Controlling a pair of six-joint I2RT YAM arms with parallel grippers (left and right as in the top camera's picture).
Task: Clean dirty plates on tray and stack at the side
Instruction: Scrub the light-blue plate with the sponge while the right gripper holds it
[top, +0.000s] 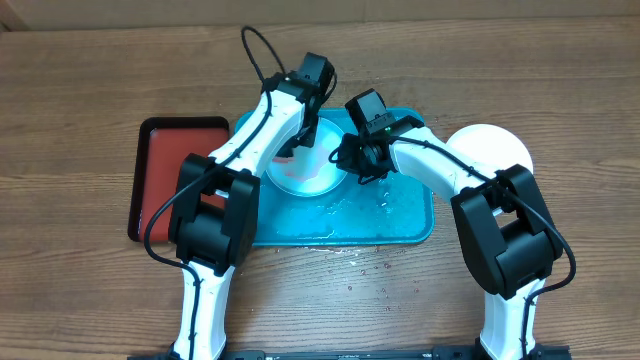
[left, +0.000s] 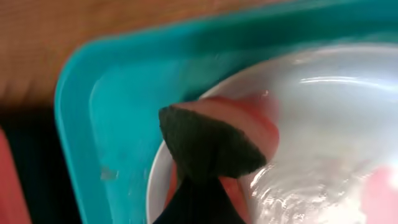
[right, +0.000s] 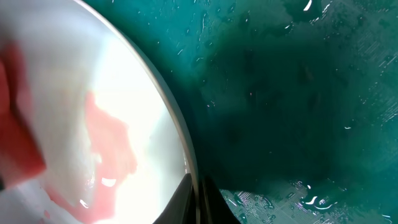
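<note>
Two plates counted: you have one plate (top: 312, 180) on the single cyan tray (top: 400, 215), its rim pinched tight in the right claw (top: 352, 172); the second plate (top: 492, 150) lies well right of it. Your left claw (top: 300, 148) sits over a pink sponge (top: 286, 156), opening not discernible.

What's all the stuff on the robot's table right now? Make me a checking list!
Surface: wooden table, with water drops by the tray's front edge.
Job's things: cyan tray is wet; plate sits on it with a red smear; white plate is on the table, right of the tray.
Clutter: red tray, left of the cyan tray.
Grippers: left gripper holds a sponge on the plate; right gripper pinches the plate's rim.
Cables: black cable loops above the left arm.
Surroundings: nothing seen.
</note>
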